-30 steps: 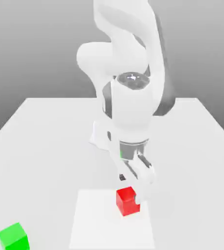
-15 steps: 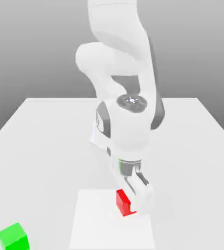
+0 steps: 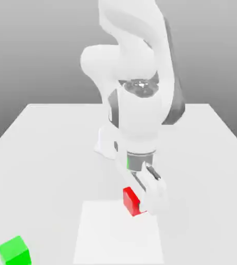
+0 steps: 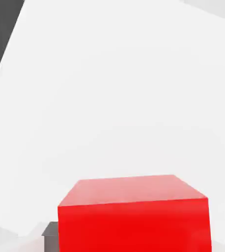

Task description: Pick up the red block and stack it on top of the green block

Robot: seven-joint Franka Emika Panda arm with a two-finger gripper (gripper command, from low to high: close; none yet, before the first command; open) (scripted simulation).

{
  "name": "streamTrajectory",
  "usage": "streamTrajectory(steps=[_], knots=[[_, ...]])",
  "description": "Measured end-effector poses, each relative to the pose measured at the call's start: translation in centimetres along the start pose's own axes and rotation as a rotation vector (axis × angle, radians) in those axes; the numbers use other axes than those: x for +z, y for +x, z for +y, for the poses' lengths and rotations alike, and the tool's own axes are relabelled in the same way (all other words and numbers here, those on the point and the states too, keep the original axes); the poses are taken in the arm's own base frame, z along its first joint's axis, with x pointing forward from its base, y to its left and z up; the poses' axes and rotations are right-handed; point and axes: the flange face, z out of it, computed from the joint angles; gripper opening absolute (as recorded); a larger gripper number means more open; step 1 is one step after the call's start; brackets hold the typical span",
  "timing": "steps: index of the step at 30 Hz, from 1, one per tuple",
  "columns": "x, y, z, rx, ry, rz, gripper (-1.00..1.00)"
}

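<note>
White tabletop (image 3: 48,150) under flat, even light, backed by a plain grey wall shading darker toward the top. Near the front edge, a brighter white square patch (image 3: 105,238) lying flat on the surface. In the hand view, the same pale table running up to a dark strip in one corner.

Planted at the table's middle, a white Panda arm (image 3: 136,67), bent forward and reaching down toward the front. Gripper (image 3: 141,202) pointing downward, fingers clamped on the red block (image 3: 131,201), with the white finger (image 3: 154,199) covering the block's side toward the exterior view's right. Block raised clear of the table, hanging over the far edge of the white patch. Cube, so no long axis to speak of; faces roughly level, one vertical edge turned toward the exterior camera, so that two side faces show at an angle. In the hand view, red block (image 4: 134,216) close up, top face and one side face in sight, a small dark grey piece at its lower corner.

Green block (image 3: 13,251) resting on the table at the front corner on the exterior view's left, well apart from the red block and the gripper, likewise turned corner-on, top face level.
</note>
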Motion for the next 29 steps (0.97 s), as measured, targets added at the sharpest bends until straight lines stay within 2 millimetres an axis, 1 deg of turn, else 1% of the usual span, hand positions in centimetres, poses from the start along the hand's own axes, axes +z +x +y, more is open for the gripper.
streamTrajectory(steps=[5,7,8,9,10,13,15,17,19,20,21,22,24,25,29], knots=[[-0.8,0.4,0.6,-0.003,-0.010,0.010,-1.00],[-1.5,-0.3,-0.7,0.025,-0.015,-0.005,-1.00],[-2.0,-0.4,-1.9,0.056,-0.016,-0.014,-1.00],[-2.4,0.9,-3.8,0.125,-0.017,-0.022,-1.00],[-2.8,3.2,-6.1,0.217,-0.017,-0.029,-1.00],[-3.8,6.8,-10.8,0.384,-0.017,-0.040,-1.00],[-4.3,9.4,-13.6,0.487,-0.016,-0.038,-1.00],[-4.6,12.5,-16.2,0.594,-0.014,-0.029,-1.00],[-4.7,16.3,-18.5,0.709,-0.011,-0.011,-1.00],[-4.7,18.5,-19.5,0.771,-0.009,0.001,-1.00],[-4.1,19.9,-20.1,0.806,-0.007,0.008,-1.00],[-3.0,20.6,-20.4,0.825,-0.006,0.012,-1.00],[-0.1,21.1,-20.6,0.838,-0.005,0.015,-1.00],[1.1,21.2,-20.5,0.839,-0.006,0.016,1.00],[1.1,21.2,-20.5,0.839,-0.006,0.016,1.00]])
